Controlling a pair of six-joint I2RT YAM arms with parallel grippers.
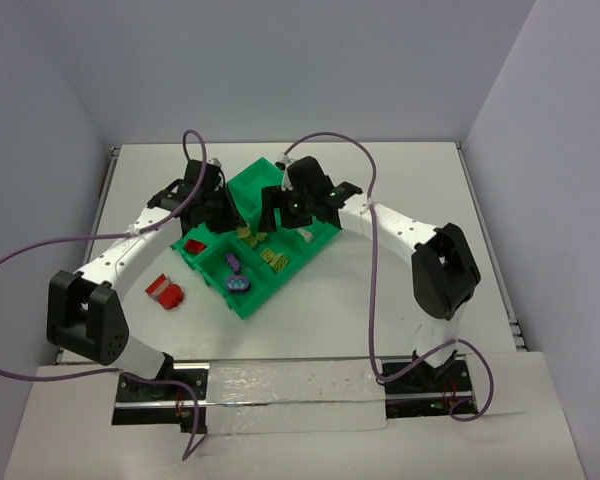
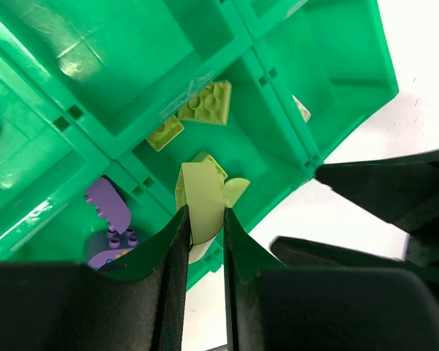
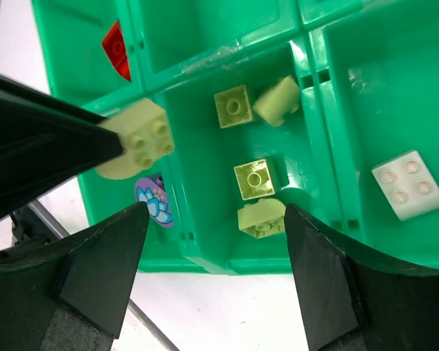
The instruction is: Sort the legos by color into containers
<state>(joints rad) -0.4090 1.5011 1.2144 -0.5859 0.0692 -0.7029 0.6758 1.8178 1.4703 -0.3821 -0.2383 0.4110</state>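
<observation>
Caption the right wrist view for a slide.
Open right gripper hovers above yellow-green bricks in the green tray while the left gripper holds one more yellow-green brick.

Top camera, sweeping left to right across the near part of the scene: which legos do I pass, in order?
Red and white legos loose on the table → red lego in the green tray → purple legos → yellow-green legos.

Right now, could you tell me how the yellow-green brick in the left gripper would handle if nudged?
Probably rigid: the yellow-green brick shows no bend, pinched by the left gripper. Smooth plastic, gripped at one end, so it might slip or pivot.
</observation>
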